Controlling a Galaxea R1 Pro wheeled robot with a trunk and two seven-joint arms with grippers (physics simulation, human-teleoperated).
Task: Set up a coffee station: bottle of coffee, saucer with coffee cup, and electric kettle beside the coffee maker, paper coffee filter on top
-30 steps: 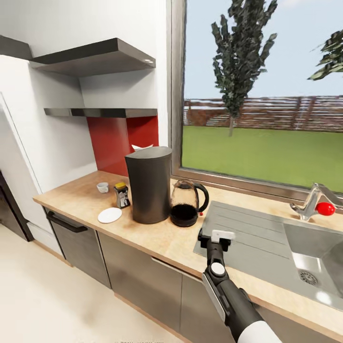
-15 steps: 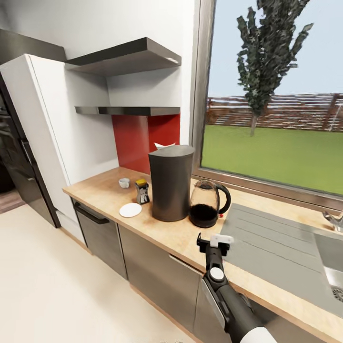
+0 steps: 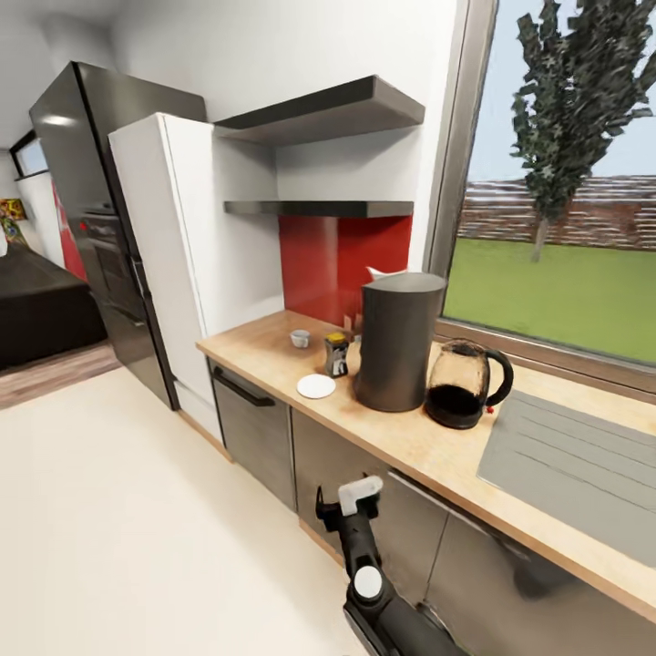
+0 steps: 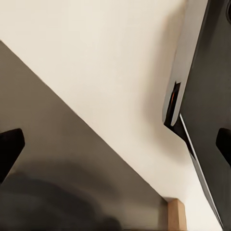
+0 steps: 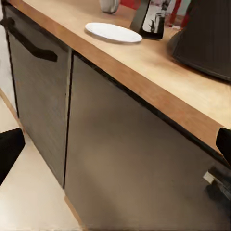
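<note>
Head view: upright electric kettle [image 3: 458,384] beside coffee maker [image 3: 397,342], handle toward window; right gripper [image 3: 345,503] spread, empty.

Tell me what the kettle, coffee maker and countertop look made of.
Electric kettle: clear glass body, see-through, with black base and handle, probably plastic. Coffee maker: matte dark grey, plastic or coated metal. Countertop: light wood look, faint grain, possibly laminate.

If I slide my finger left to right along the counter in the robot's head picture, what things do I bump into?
Coffee cup → saucer → bottle of coffee → coffee maker → electric kettle → grey draining board.
</note>
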